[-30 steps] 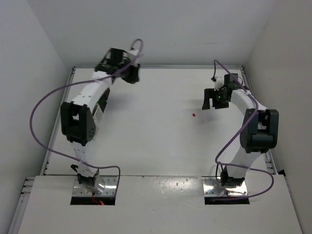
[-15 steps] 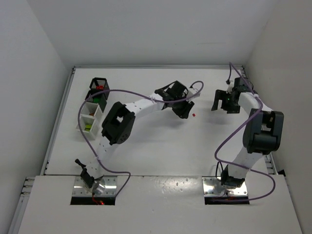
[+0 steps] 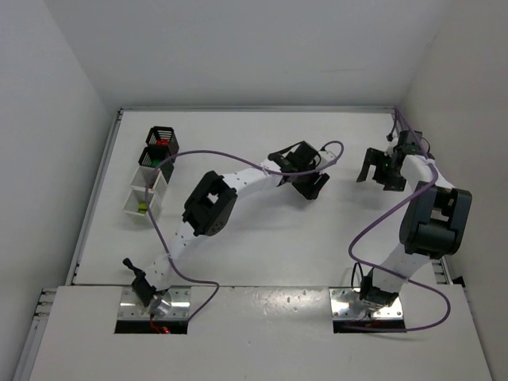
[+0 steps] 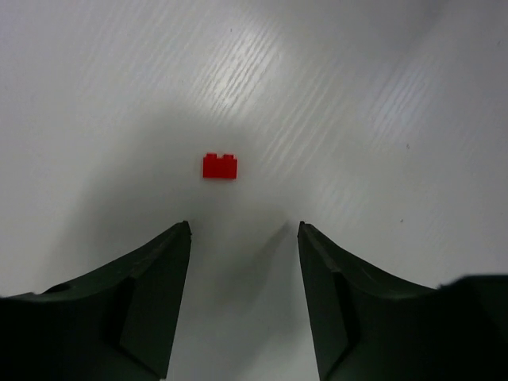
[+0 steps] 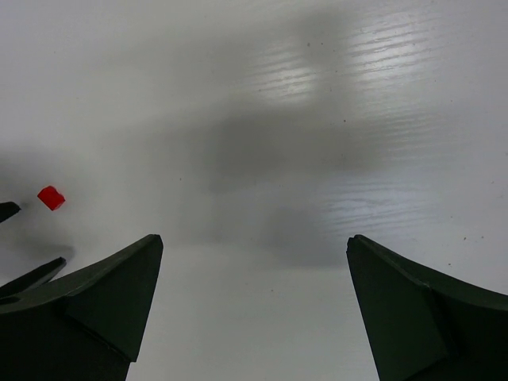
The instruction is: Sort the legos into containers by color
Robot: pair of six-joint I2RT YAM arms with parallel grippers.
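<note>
Lego brick (image 4: 220, 166), red with two studs, lies alone on the white table (image 3: 238, 230) right of centre, just ahead of the left gripper (image 4: 244, 230), whose jaws stand apart with nothing between them. Since half a second ago that gripper has slid right over the brick and widened; the right gripper (image 3: 378, 168) has drawn off to the right and slightly toward the front, jaws spread wide, holding nothing. One loose brick, two arms, four bins (image 3: 151, 171) in a row at far left: two black mesh, two white. White walls enclose the table
</note>
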